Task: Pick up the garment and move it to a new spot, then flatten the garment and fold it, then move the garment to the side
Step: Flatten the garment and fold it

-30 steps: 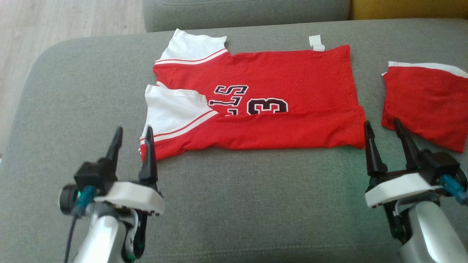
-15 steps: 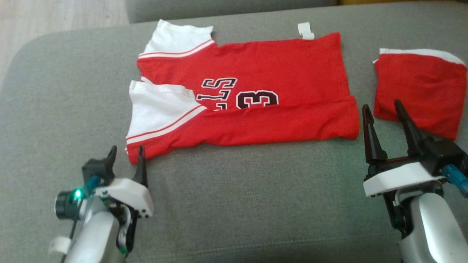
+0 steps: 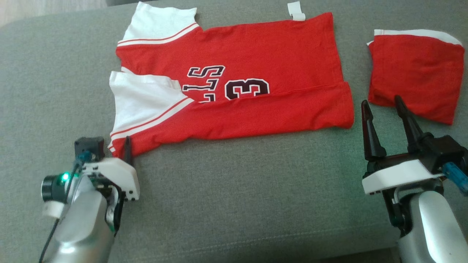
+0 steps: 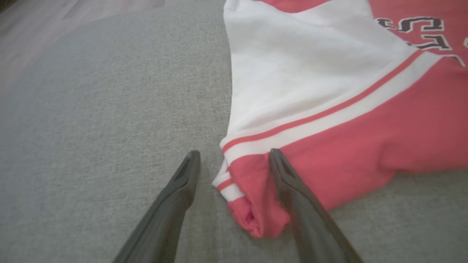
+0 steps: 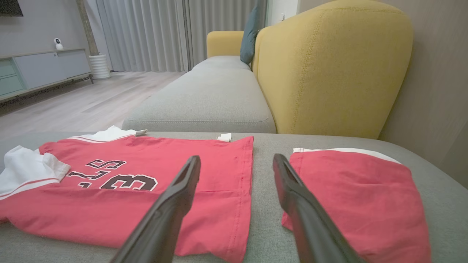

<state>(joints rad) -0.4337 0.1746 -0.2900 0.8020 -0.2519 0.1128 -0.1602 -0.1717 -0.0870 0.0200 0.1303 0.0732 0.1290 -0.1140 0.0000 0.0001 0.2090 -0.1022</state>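
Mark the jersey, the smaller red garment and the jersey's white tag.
jersey (image 3: pixel 263 47), head view, red panel above the number.
smaller red garment (image 3: pixel 416 69), head view, middle of the cloth.
white tag (image 3: pixel 296 11), head view, its centre.

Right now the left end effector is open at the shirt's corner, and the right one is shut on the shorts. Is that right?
Not quite. The right end effector is open, not shut on the shorts: the right wrist view shows its fingers wide apart, gripping nothing, near the gap between shirt and shorts. The left end effector is indeed open at the shirt's corner.
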